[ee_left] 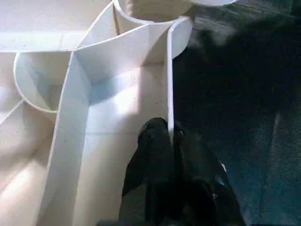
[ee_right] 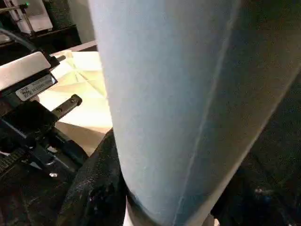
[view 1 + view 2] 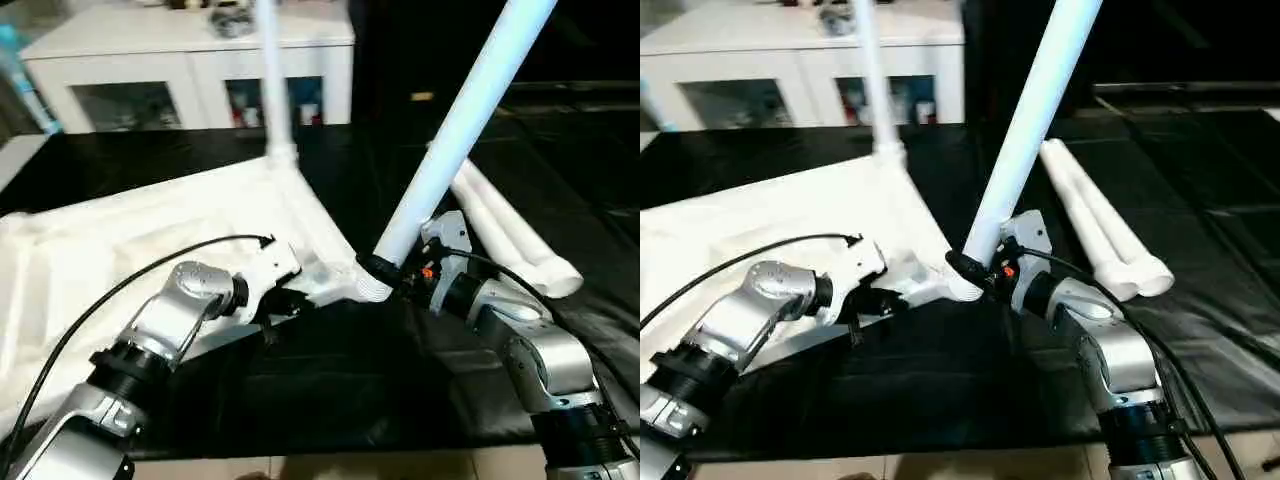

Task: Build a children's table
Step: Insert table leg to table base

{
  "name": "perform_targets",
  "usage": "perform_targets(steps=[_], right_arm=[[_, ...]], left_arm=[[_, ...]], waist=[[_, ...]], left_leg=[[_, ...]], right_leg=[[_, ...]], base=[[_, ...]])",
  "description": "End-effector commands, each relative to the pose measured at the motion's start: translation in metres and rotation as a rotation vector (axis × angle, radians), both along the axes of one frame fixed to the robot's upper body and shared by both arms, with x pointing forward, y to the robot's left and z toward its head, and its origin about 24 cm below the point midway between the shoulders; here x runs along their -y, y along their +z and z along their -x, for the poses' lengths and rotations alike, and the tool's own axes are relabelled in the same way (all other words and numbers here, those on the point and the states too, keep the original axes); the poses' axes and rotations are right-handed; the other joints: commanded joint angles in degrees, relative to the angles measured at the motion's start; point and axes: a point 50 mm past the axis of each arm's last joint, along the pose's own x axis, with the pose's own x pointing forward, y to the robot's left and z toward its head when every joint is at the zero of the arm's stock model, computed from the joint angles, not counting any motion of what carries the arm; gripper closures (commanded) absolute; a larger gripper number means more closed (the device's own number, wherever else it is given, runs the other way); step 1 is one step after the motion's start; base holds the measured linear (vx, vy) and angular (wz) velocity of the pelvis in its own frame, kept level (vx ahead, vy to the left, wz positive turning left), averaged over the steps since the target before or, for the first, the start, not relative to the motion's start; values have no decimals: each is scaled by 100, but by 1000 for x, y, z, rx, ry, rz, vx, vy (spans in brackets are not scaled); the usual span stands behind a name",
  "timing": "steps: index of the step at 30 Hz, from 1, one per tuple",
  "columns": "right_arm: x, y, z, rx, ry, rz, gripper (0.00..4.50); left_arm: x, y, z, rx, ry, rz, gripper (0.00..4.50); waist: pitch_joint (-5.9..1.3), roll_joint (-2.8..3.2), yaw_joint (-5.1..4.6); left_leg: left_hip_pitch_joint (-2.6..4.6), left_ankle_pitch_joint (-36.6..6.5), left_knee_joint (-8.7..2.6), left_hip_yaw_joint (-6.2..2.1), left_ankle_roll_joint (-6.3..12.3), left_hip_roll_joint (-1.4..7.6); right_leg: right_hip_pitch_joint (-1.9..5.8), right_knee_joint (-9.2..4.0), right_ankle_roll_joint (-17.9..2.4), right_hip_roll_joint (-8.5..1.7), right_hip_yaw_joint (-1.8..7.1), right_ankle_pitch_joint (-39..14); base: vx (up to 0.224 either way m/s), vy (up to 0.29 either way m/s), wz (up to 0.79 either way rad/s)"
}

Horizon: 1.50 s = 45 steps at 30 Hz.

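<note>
Roughly half done by the head views: the tabletop [image 3: 150, 240] lies underside-up on the black-covered table [image 3: 330, 390], one leg [image 3: 272, 80] stands in the far corner socket, the right gripper [image 3: 400, 272] clasps a tilted second leg [image 3: 455, 140] at the near socket [image 3: 365, 288], and two spare legs [image 3: 510, 225] lie beside. Left wrist view: left gripper [image 1: 171, 141], jaws clenched on the tabletop's rim [image 1: 170, 80]. Right wrist view: black fingers [image 2: 99, 188] wrapped round the leg, not yet upright.
</note>
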Motion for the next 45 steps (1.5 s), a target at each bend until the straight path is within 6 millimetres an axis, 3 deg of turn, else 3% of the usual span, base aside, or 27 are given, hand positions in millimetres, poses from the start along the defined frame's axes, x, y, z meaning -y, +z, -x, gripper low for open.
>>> perform_targets(steps=[1,14,16,22,30,37,45], right_arm=[[0,5,-2,26,4,-2,258],[-2,5,-2,27,18,9,258],[-2,5,-2,28,19,11,258],[-1,6,-3,28,9,6,258],[0,8,-11,71,-60,35,258],[-8,4,-9,-2,54,25,258],[-7,-6,-12,-62,71,93,258]], left_arm=[[4,5,2,3,-50,36,406],[1,0,0,61,-42,37,389],[1,-1,0,63,-42,36,418],[0,-4,-2,52,-26,33,449],[-2,-11,5,39,-81,7,450],[-1,-10,11,38,-156,0,450],[-3,-6,9,43,-161,9,450]], waist=[[-401,-10,13],[-400,-45,54],[-402,-47,53],[-391,-44,73],[-388,-51,66],[-398,-65,86],[-389,-83,93]], left_leg=[[62,-1195,-383,-78,82,172],[54,-1136,-380,-69,101,172],[53,-1113,-383,-71,101,176],[64,-1188,-388,-68,86,176],[69,-1247,-406,-76,21,182],[76,-1160,-397,-66,86,198],[66,-1119,-393,-53,70,188]], right_leg=[[295,-474,-960,-434,266,-1486],[286,-485,-849,-445,274,-1612],[285,-476,-848,-441,273,-1569],[273,-495,-826,-444,272,-1715],[254,-497,-809,-449,276,-1786],[262,-458,-907,-453,288,-1523],[270,-464,-903,-462,292,-1584]], base=[[0,0,0],[0,0,0],[0,0,0],[0,0,0],[0,0,0],[0,0,0],[0,0,0]])
